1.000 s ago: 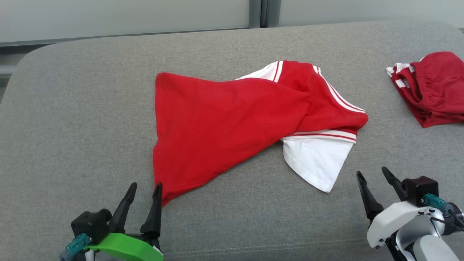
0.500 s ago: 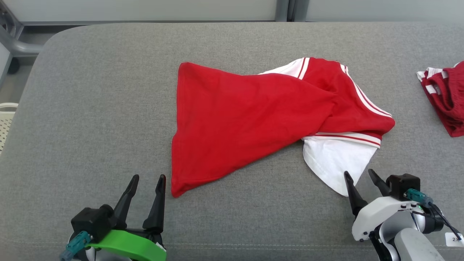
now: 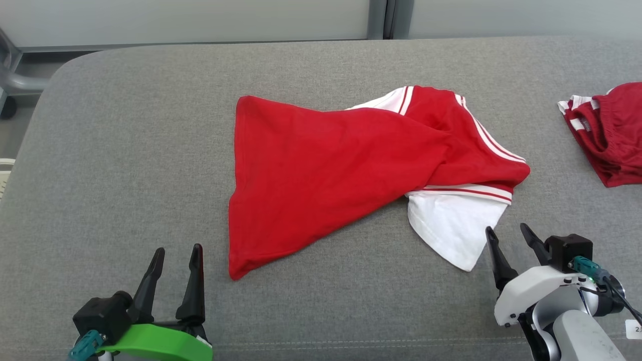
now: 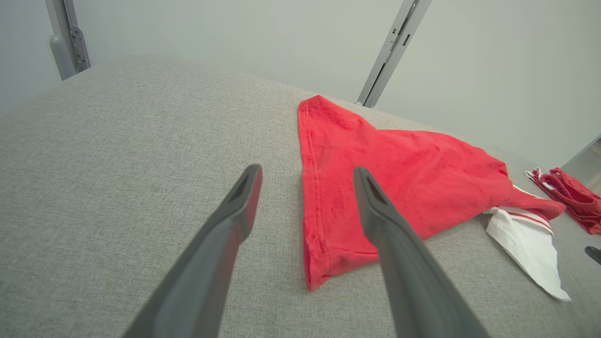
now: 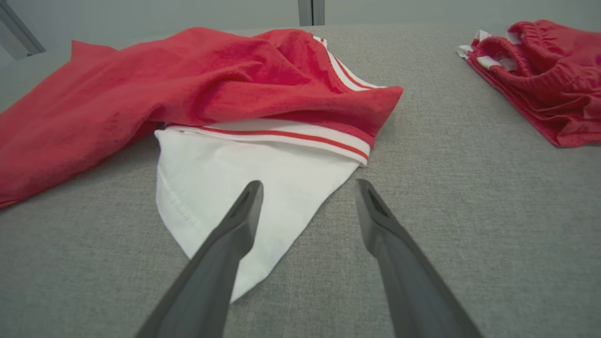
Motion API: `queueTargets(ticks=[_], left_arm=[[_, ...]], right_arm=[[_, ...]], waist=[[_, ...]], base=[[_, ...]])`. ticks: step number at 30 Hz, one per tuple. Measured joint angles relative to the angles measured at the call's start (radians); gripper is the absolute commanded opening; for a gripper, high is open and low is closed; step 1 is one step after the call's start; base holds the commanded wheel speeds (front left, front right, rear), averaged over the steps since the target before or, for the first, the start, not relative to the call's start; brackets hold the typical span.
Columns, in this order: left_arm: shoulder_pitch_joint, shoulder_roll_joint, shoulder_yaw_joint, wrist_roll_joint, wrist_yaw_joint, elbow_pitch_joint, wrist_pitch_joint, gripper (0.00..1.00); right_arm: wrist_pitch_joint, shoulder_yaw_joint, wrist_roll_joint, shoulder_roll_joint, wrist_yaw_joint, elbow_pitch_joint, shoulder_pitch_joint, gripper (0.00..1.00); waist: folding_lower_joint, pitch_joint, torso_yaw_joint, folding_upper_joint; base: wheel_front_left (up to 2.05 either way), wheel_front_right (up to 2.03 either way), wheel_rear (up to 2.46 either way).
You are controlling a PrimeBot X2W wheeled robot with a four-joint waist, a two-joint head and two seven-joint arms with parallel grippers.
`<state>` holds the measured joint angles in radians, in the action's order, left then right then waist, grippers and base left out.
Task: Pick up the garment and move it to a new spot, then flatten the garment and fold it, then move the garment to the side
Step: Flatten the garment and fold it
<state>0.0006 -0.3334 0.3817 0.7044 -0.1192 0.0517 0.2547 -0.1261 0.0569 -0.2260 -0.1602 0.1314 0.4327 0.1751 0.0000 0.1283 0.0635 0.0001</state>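
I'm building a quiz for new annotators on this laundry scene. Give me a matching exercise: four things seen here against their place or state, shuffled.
Things:
1. red shirt
2. white sleeve
3. left gripper
4. second red garment

Places or states:
A. far right of the cushion, lying apart
B. open, beside the red hem corner
C. crumpled in the middle
D. poking out toward the right gripper

Pairs: 1-C, 2-D, 3-B, 4-A

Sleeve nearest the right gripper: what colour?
Sleeve is white, red-striped band at its top; best in right wrist view.

support: grey cushion (image 3: 125, 150) | on it: red-white garment (image 3: 326, 170) centre; bunched red cloth (image 3: 614, 135) right
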Motion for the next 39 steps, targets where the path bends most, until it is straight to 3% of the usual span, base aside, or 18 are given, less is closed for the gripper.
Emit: queueTargets(ticks=[13, 24, 39], left_arm=[[0.0, 0.002, -0.005, -0.021, -0.023, -0.011, 0.002, 1.0], [0.009, -0.008, -0.014, -0.047, -0.063, 0.014, 0.002, 1.0], [0.049, -0.033, -0.036, -0.035, -0.085, 0.033, -0.011, 1.0]], right_arm=[[-0.016, -0.014, 0.029, 0.011, 0.0, -0.028, -0.006, 1.0], [0.009, 0.006, 0.073, 0.035, 0.0, -0.172, -0.04, 1.0], [0.063, 0.002, 0.116, 0.073, 0.0, -0.309, -0.112, 1.0]], waist=[[0.0, 0.002, 0.016, 0.0], [0.0, -0.063, -0.019, 0.0], [0.0, -0.149, -0.058, 0.0]], base=[[0.0, 0.0, 0.0], [0.0, 0.0, 0.0], [0.0, 0.0, 0.0]])
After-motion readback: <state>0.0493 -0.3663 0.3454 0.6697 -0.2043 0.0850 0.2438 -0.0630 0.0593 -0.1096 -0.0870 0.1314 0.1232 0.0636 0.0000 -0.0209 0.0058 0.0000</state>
